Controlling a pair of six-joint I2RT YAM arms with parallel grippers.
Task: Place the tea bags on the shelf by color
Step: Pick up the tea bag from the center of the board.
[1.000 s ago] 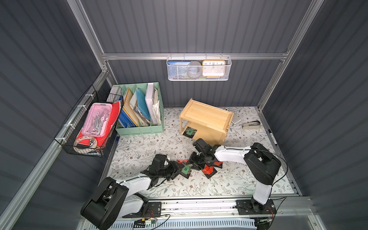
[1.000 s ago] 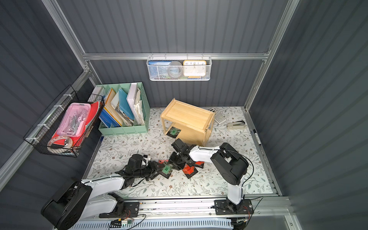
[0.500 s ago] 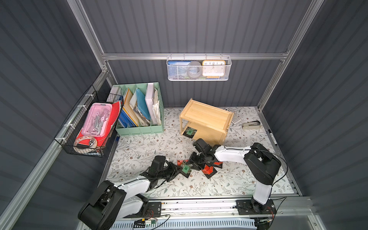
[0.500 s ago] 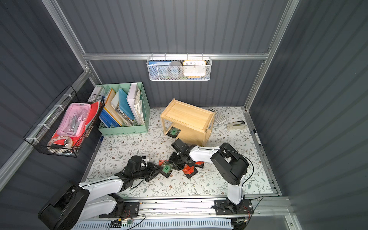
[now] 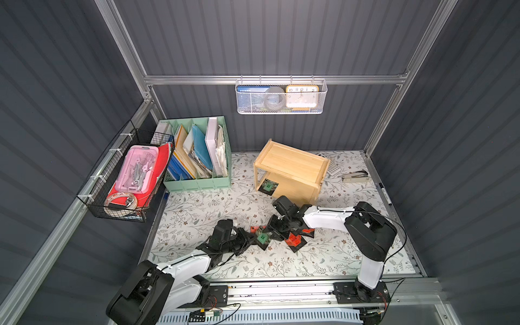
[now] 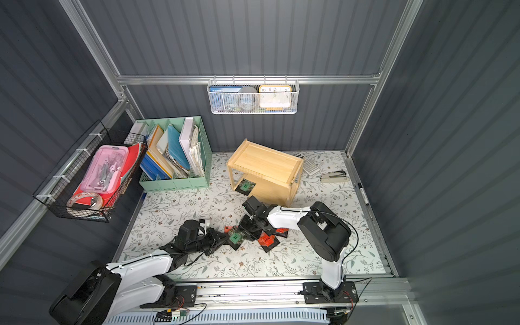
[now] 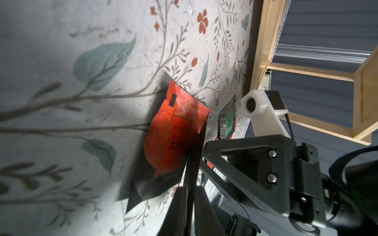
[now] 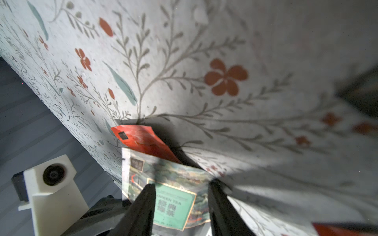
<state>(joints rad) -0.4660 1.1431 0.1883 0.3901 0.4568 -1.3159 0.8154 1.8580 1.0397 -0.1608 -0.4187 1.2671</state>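
My left gripper (image 5: 249, 239) (image 7: 189, 188) is shut on the edge of a green-labelled tea bag (image 5: 262, 239) (image 7: 193, 159) in the cluster at mid-mat; the left wrist view shows it edge-on. My right gripper (image 5: 277, 228) (image 8: 182, 196) is open, its fingers either side of that bag's green label (image 8: 173, 204). A red tea bag (image 7: 173, 130) (image 8: 143, 141) lies flat just beyond. Two more red tea bags (image 5: 294, 240) (image 5: 306, 232) lie under the right arm. The wooden shelf (image 5: 292, 166) stands behind, with a green tea bag (image 5: 269, 186) at its lower front corner.
A mint-green file organizer (image 5: 197, 157) stands at the back left, beside a black wire basket (image 5: 126, 180) on the left wall. A calculator (image 5: 333, 168), a stapler (image 5: 354, 177) and a marker (image 5: 384, 194) lie at the back right. A white mesh basket (image 5: 281, 97) hangs on the back wall.
My left gripper has shut on the green tea bag's edge, and its arm has shifted slightly. The right arm has not moved.
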